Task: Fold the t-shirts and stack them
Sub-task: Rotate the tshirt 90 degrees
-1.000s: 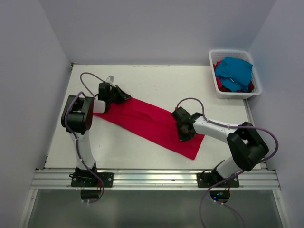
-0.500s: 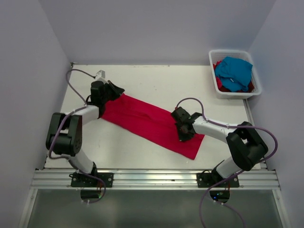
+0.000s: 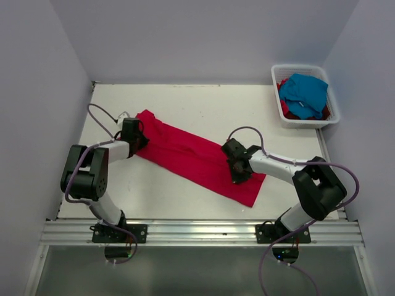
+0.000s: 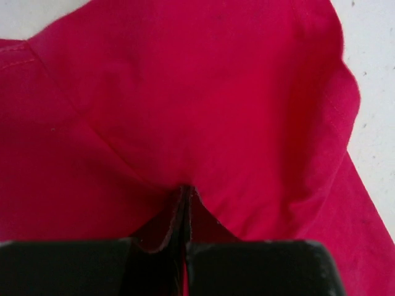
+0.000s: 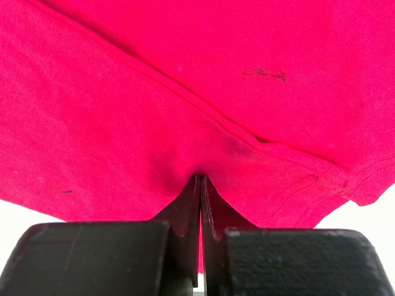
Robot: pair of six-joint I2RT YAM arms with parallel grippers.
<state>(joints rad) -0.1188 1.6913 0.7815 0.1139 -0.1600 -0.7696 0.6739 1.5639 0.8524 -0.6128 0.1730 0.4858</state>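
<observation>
– Crimson t-shirt (image 3: 197, 161): where does it lie?
– Flat on the white table (image 3: 216, 108), in a long band slanting from the near right up to the far left.
– Start at the near end. What does the right gripper (image 3: 239, 172) do?
– It sits on the near-right end of the band. In the right wrist view, the right gripper (image 5: 200, 185) has its jaws pressed together on a pinch of red cloth, just beside a stitched hem.
– And further along?
– The left gripper (image 3: 139, 139) is at the far-left end, where the cloth humps up and one corner reaches past it. The left wrist view shows the left gripper (image 4: 185, 194) clamped tight on a ridge of the same red cloth, with folds fanning out from the pinch.
– Anything beyond that?
– At the far right corner, well apart from both arms, stands a white basket (image 3: 333, 105). A turquoise t-shirt (image 3: 303, 92) lies crumpled on top in it, with a red t-shirt (image 3: 285, 110) showing underneath.
</observation>
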